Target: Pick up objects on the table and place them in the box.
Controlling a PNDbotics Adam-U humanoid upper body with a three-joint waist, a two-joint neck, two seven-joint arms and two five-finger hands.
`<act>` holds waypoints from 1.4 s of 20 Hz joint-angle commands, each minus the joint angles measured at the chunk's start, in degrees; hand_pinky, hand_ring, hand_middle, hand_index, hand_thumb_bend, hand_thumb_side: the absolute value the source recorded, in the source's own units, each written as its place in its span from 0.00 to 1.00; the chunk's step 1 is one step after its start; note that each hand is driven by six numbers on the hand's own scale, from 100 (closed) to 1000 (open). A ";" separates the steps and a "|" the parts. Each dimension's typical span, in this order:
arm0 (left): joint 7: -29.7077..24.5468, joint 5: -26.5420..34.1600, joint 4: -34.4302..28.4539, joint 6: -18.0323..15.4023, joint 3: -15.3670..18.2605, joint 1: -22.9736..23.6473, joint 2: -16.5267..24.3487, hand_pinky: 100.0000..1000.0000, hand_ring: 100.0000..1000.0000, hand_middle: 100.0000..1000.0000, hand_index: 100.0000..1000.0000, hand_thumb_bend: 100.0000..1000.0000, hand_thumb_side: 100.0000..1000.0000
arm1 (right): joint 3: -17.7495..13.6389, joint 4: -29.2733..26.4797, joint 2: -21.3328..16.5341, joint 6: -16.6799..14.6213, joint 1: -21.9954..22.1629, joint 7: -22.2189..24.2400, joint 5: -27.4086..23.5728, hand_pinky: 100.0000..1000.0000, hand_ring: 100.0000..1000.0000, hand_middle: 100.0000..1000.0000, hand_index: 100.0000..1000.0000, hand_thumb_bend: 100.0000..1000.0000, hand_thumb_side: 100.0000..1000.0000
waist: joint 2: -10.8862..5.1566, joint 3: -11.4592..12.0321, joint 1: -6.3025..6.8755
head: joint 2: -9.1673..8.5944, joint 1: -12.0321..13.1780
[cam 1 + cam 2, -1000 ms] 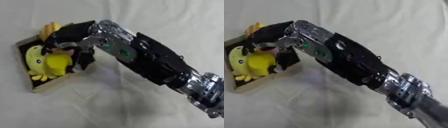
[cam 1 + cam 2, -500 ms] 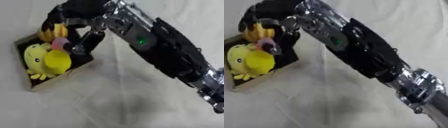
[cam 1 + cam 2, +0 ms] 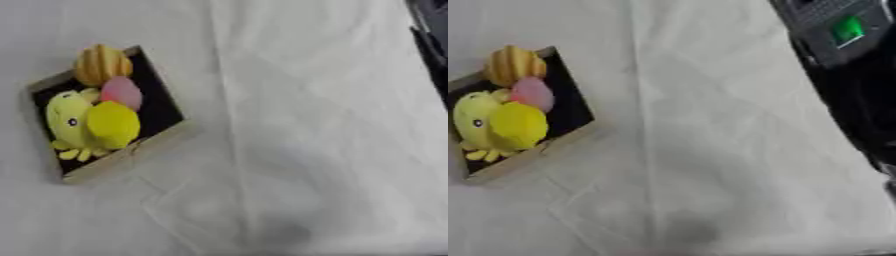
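On the table lies a big white cloth (image 3: 315, 125) with soft folds in it. It covers almost all that can be seen.

Along the right edge, the robot's right arm (image 3: 842, 65) comes in from the upper corner. It is black and grey, and it has a small bright green square (image 3: 849, 29) on a grey part near the top. The arm shows best in the right eye view. In the left eye view only a thin dark strip of it shows at the top right. No hand shows in either view, so it cannot be told if the fingers are apart or together. The left arm and hand do not show at all.

On the left side of the cloth sits the box (image 3: 162, 142). It is a flat tray with a pale wooden rim and a black floor, and it lies turned at a slant. The arm is well apart from it.

Four toys sit in the box, close together. The yellow plush toy (image 3: 63, 120) with a dark eye and little feet lies along the left side. A bright yellow round thing (image 3: 114, 124) rests on it. A pink egg shape (image 3: 122, 92) lies just above that. A striped orange thing like a small croissant (image 3: 101, 64) sits at the far corner, over the rim.

No words or labels can be read anywhere.
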 commanded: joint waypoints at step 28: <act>1.60 -1.40 -0.85 1.90 1.83 1.93 -2.41 0.68 0.60 0.57 0.75 0.00 0.44 | -19.87 -1.69 -6.18 -19.45 32.37 -27.18 -21.36 0.93 0.86 0.63 0.83 0.00 0.47 | -0.38 -3.43 3.46 | -3.02 3.90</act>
